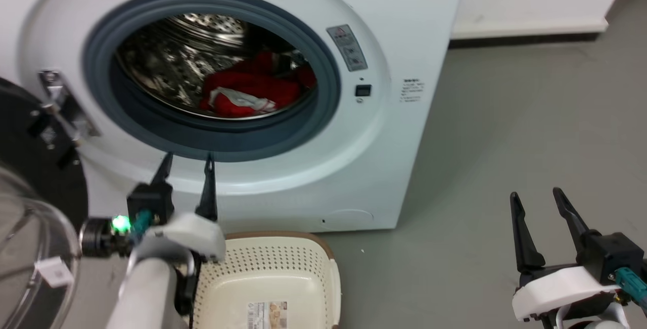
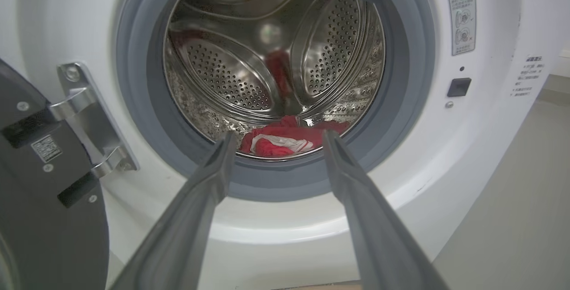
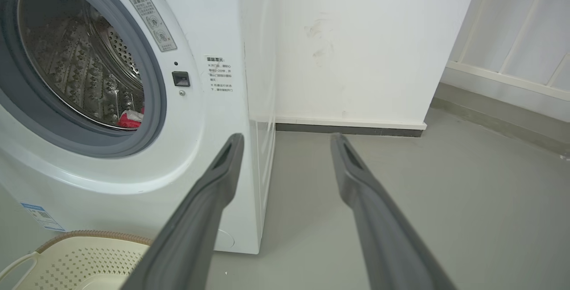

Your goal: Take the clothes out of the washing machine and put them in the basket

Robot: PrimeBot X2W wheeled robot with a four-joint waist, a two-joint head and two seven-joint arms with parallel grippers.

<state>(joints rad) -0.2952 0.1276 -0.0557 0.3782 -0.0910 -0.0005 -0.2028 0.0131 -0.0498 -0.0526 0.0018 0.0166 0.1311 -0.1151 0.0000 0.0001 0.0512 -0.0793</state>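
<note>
Head view: crumpled red-and-white clothes [image 1: 252, 91] in the drum [image 1: 167, 61].

Left pincer [image 1: 189, 157] and right pincer [image 1: 536, 193] stood with fingers parted, holding nothing.
The left rose from a pale forearm [image 1: 146, 288] at the lower left of the head view, a green light [image 1: 120, 224] glowing by its wrist. The right sat at the lower right. Both pointed up the frame.
</note>
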